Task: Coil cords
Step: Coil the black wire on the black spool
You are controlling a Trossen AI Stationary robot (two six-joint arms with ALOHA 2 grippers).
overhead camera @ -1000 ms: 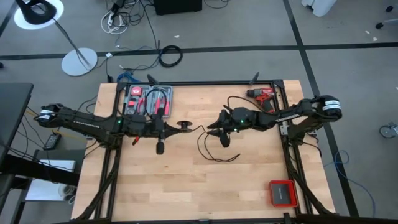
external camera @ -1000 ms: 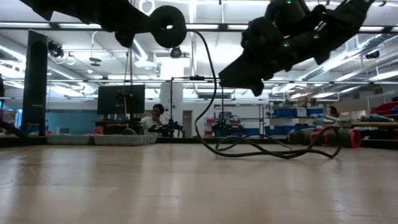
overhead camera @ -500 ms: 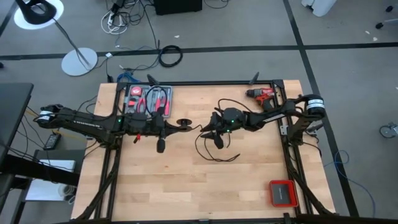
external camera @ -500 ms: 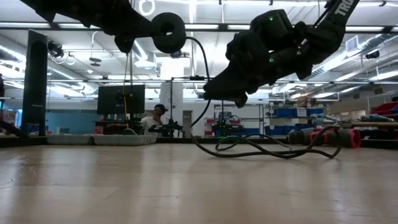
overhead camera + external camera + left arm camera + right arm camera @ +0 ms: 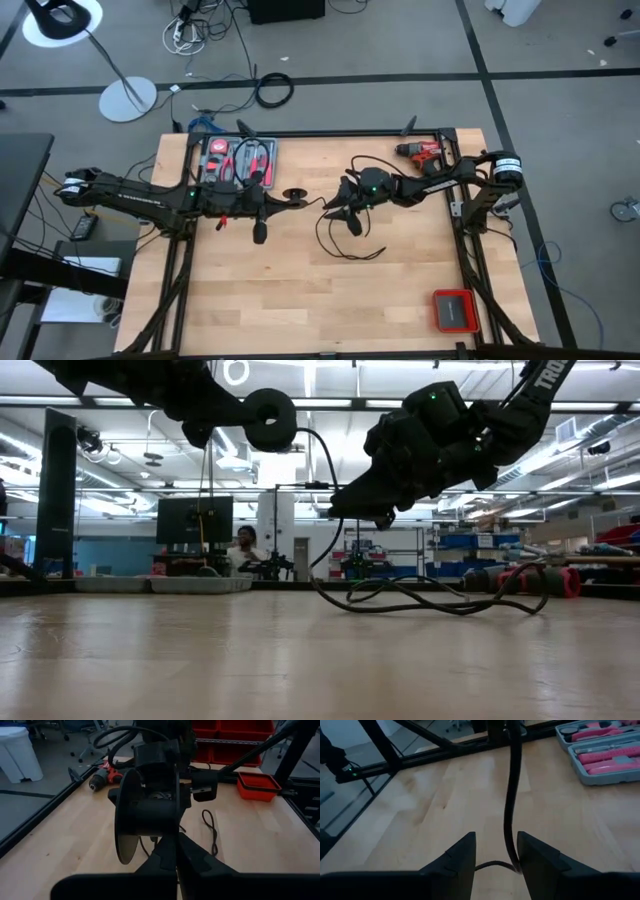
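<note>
While the bench point(image 5: 300, 290) carries the slack loops, we see the cord point(image 5: 345, 240) rise from them to the spool point(image 5: 294, 195) clamped in the left gripper point(image 5: 272, 200). It runs lengthwise between the right gripper's point(image 5: 333, 207) parted fingers point(image 5: 457, 857), touching one, so the right arm is nearer the free length.

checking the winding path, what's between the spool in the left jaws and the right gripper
A short span of the black cord runs from the spool to the right gripper, with bare wooden table beneath, clearest in the high view.
</note>
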